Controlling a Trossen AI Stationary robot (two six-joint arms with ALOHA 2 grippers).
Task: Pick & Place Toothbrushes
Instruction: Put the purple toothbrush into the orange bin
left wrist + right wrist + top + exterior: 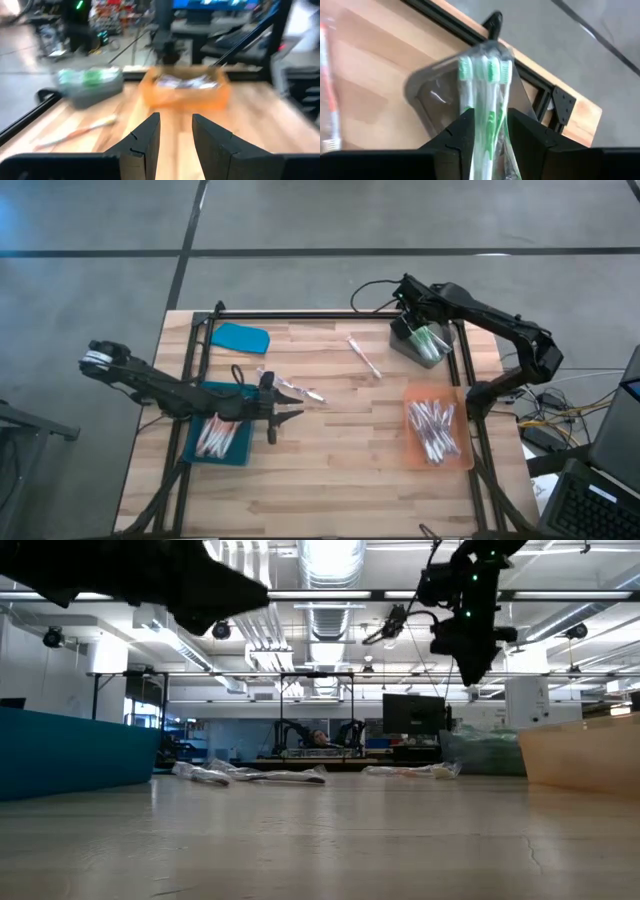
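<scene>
**Sorting toothbrushes: right tool empty over the grey bin**

Desk (330, 480): wooden top with a black frame. Blue tray (222, 442) on the left holds a few wrapped brushes; orange tray (438, 432) on the right holds a pile; grey bin (420, 345) at the far right corner holds green ones. A blue lid (240, 337) lies far left.

Right tool (489, 131): above the grey bin, fingers part open, nothing held; the green toothbrushes (482, 80) lie in the bin below, heads pointing away from the wrist.

Left tool (292, 404): near mid-desk beside the blue tray, fingers parted, nothing between them. Loose brush (303, 392) lies just beside its tips; another loose brush (364, 356) lies farther toward the bin.

Judgement: nothing in hand on the right. Next: move away from the bin toward the loose brush. Left arm seems set for the nearby brush; needs to descend and centre on it.
</scene>
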